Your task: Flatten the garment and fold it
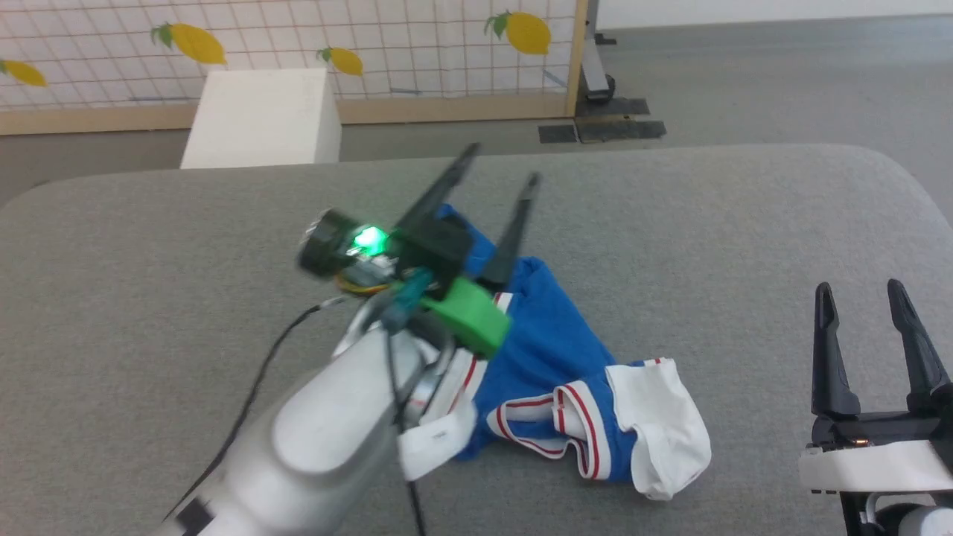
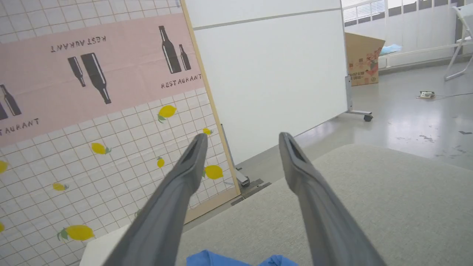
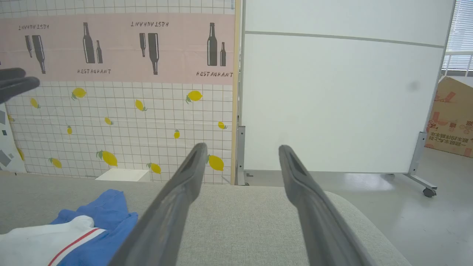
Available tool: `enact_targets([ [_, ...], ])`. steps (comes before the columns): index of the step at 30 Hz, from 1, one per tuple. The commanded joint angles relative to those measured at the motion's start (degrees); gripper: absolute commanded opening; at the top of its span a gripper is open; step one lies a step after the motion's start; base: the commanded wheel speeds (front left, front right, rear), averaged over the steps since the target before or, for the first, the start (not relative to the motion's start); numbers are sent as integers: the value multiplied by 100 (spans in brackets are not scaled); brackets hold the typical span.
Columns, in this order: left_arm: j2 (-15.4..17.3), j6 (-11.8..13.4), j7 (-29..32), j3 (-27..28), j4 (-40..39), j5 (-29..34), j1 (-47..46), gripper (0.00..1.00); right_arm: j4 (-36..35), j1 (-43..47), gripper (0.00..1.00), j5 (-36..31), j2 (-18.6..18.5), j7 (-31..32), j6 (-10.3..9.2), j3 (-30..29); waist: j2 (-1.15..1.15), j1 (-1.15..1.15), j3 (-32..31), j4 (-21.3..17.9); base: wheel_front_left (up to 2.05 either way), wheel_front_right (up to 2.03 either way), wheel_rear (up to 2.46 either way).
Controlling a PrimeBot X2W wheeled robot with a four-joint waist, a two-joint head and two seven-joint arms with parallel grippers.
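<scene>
The shirt [image 1: 555,350] is seen crumpled in a heap near the middle of a grey padded table [image 1: 149,246]. It has not been flattened. Blue cloth is bunched at the far side, while a white sleeve [image 1: 663,417] and red-and-white striped trim are turned towards the near right. Its near left part is hidden by the pale left forearm.

The left gripper [image 1: 500,165] is held over the far end of the shirt and is blurred in the head view. Its two fingers are spread wide and pointed away from the robot, and nothing is gripped between them. In the left wrist view the left gripper [image 2: 242,136] is shown with its tips against the background beyond the table, and a strip of the blue shirt [image 2: 210,259] is seen low at the bottom edge, between the roots of the fingers.

The right gripper [image 1: 858,285] is kept well apart from the shirt, to its right, near the table's near edge. Its fingers are parted and nothing is held. In the right wrist view the shirt [image 3: 107,210] is shown at the lower left, outside the gap of the right gripper [image 3: 242,147].

Beyond the table a white box [image 1: 260,115] and a lemon-printed screen [image 1: 372,45] are seen.
</scene>
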Motion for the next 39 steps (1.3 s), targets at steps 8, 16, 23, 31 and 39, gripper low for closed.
enact_targets([
  [8, 403, 529, -19, 1809, -1198, 618, 1701, 100, -42, 154, 100, -25, 1, -28, -10, -22, 0, 0, -285, 348, 0, 0, 0],
  [16, 178, 160, -20, 3183, -1661, 1021, 3079, 100, 3, 208, 100, 24, 1, -28, -10, -6, 0, 0, -288, 460, 0, 0, 0],
  [23, -190, -340, -20, 3772, -1619, 1316, 3774, 100, 71, 236, 100, 20, 1, -28, -10, 50, 0, 0, -271, 497, 0, 0, 0],
  [31, -549, -932, -20, 4209, -1661, 1617, 4082, 100, 161, 304, 100, 70, 1, -28, -10, 62, 0, 0, -213, 537, 0, 0, 0],
  [39, -751, -1235, -20, 4488, -1614, 1823, 4122, 100, 224, 320, 100, 175, 1, -28, -10, 102, 0, 0, -212, 551, 0, 0, 0],
])
